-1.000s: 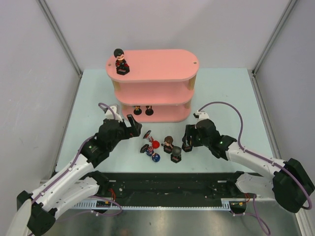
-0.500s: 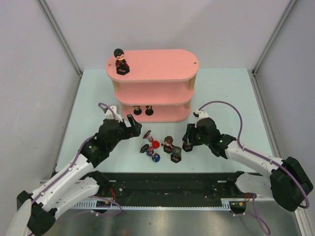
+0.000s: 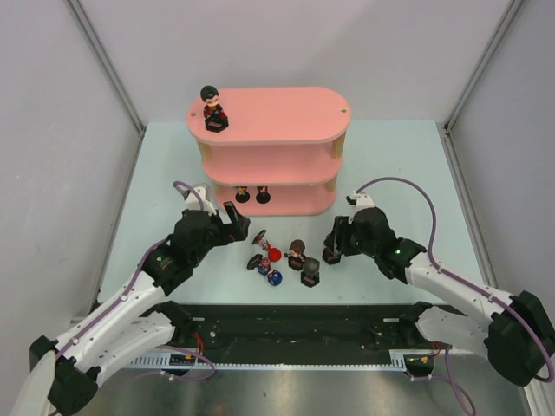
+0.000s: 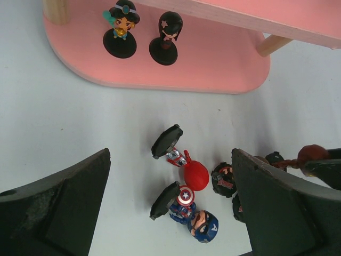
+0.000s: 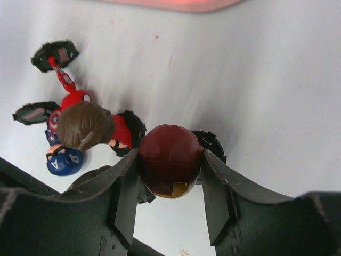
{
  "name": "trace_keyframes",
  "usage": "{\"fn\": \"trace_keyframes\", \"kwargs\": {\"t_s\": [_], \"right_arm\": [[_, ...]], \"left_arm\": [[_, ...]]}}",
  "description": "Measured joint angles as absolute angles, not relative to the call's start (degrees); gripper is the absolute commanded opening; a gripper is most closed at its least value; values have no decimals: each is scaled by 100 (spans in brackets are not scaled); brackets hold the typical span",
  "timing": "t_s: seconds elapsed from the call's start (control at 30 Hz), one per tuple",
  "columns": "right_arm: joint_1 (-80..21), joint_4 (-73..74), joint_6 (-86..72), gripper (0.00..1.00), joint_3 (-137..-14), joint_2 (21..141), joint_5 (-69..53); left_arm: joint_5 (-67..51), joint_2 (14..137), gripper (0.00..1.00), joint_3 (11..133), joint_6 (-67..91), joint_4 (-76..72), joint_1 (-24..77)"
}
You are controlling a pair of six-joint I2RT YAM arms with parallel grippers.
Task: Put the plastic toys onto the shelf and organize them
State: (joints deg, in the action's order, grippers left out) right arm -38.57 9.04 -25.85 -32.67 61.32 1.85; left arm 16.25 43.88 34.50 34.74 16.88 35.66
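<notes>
My right gripper is shut on the red-gold head of a toy, whose black base shows below it; from above this gripper sits right of the toy cluster. A brown-haired toy stands beside it. A red-headed toy and a blue-headed toy lie tipped over between the wide-open fingers of my left gripper. The pink shelf carries a dark-haired toy on its top tier and two toys on its bottom tier.
A dark-headed toy stands at the near side of the cluster. The shelf's bottom board lies just beyond the toys, with a wooden post at its right. Grey walls enclose the pale table.
My right gripper's jaws have narrowed onto the red-gold-headed toy and the arm has risen slightly. The left arm has not moved.
</notes>
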Motion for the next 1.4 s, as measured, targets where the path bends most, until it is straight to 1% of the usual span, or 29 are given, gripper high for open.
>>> {"fn": "trace_keyframes", "kwargs": {"t_s": [0.13, 0.5, 0.8, 1.1, 1.4], "right_arm": [[-3697, 1046, -2523, 0, -3376, 5806, 215], [-3275, 1297, -2283, 0, -4936, 5859, 185], [-2864, 1192, -2228, 0, -5874, 6462, -117], [-2873, 1125, -2191, 0, -6517, 7024, -176], [-3129, 1072, -2075, 0, -6801, 7430, 196]], "left_arm": [[1629, 4386, 100, 3450, 3479, 1699, 3568], [1739, 4125, 100, 3450, 3518, 1811, 3568], [1839, 4084, 100, 3450, 3618, 2036, 3568], [1887, 4106, 100, 3450, 3623, 2062, 3568], [1887, 4128, 100, 3450, 3612, 2069, 3568]]}}
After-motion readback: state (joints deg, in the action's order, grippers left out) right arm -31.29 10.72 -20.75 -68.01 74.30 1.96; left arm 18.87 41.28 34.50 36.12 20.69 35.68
